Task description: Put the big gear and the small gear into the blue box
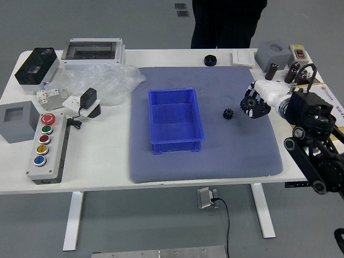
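In the head view my right hand (259, 99) is over the right part of the grey-blue mat, its fingers curled around the dark big gear (250, 105), which is partly hidden by them. The dark small gear (228, 114) lies on the mat just left of the hand, apart from it. Farther left, the open blue box (176, 146) stands on the mat with nothing visible inside. My left arm does not show.
A yellow-edged box (337, 132) lies at the right beside dark cylinders (271, 71). A button panel (45, 169) and plastic wrap (110, 83) are at left. A black round object (210, 60) lies at the far edge, where a person (226, 21) stands.
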Controlling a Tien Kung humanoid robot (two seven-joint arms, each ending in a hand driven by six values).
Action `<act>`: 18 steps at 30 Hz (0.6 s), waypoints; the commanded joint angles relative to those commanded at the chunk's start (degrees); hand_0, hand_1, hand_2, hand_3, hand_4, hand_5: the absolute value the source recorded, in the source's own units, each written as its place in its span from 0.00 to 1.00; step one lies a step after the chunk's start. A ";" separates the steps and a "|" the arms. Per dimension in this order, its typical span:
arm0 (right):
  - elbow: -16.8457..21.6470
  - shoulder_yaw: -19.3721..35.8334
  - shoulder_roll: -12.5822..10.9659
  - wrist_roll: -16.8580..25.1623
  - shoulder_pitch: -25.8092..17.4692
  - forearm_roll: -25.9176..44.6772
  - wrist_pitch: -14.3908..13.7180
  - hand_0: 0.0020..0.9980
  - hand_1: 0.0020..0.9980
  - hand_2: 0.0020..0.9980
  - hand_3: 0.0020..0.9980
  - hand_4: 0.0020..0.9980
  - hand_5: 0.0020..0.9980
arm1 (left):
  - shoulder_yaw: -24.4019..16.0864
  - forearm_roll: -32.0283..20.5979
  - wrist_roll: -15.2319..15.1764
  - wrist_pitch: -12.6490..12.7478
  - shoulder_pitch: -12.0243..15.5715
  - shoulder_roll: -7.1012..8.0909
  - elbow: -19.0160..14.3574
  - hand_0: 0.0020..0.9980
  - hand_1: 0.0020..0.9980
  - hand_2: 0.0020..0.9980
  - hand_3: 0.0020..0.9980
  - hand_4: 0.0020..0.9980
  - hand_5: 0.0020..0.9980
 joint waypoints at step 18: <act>2.94 -7.54 7.44 0.28 6.66 0.75 0.17 0.72 0.52 0.49 0.52 0.57 0.10 | 0.03 0.08 0.07 -0.04 0.17 0.05 0.00 0.80 0.76 0.75 0.69 0.46 0.17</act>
